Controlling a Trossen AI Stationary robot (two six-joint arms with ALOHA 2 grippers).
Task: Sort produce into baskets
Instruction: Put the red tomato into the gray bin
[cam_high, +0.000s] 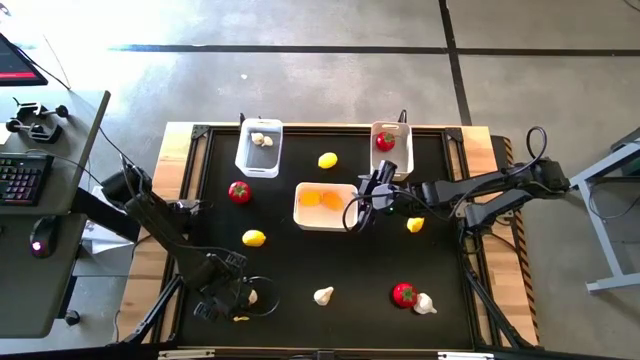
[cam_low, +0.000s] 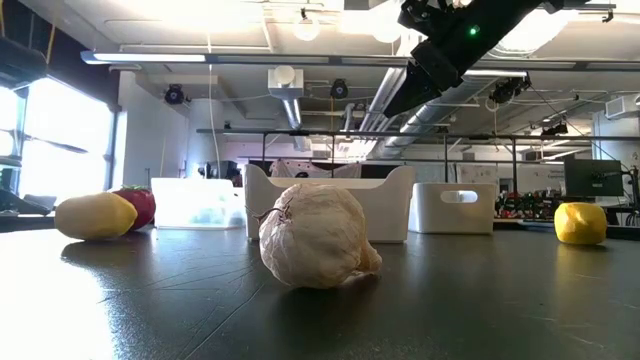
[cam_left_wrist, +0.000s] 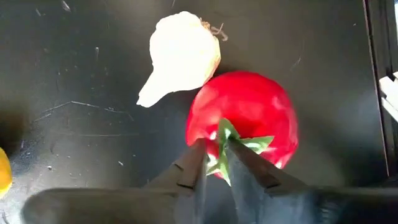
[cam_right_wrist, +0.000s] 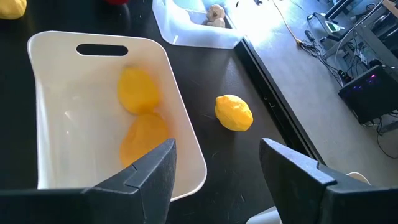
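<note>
My left gripper (cam_high: 238, 298) is low at the table's near left, shut on a red tomato (cam_left_wrist: 249, 115) that lies against a garlic bulb (cam_left_wrist: 180, 56); the gripper hides the tomato in the high view. My right gripper (cam_high: 362, 205) is open and empty, above the right side of the wide white basket (cam_high: 325, 222), which holds two lemons (cam_right_wrist: 140, 109). The far-left narrow basket (cam_high: 259, 160) holds garlic; the far-right narrow basket (cam_high: 391, 160) holds a tomato (cam_high: 385, 141). Loose on the table: lemons (cam_high: 254, 238), (cam_high: 327, 160), (cam_high: 415, 224), a tomato (cam_high: 238, 192), garlic (cam_high: 323, 295). My left gripper (cam_left_wrist: 214, 146) pinches the tomato's green leafy top (cam_left_wrist: 225, 134) between its two fingertips, which come from above, pointing down. The tomato seems to sit on the table, touching the garlic; whether it is lifted I cannot tell.
Another tomato (cam_high: 404, 293) and garlic (cam_high: 425, 303) lie at the near right. A yellow piece (cam_high: 240, 318) lies by the left gripper. The table's raised black rim (cam_right_wrist: 273, 106) runs behind the lemon (cam_right_wrist: 234, 112). A desk with a keyboard (cam_high: 22, 178) stands to the left.
</note>
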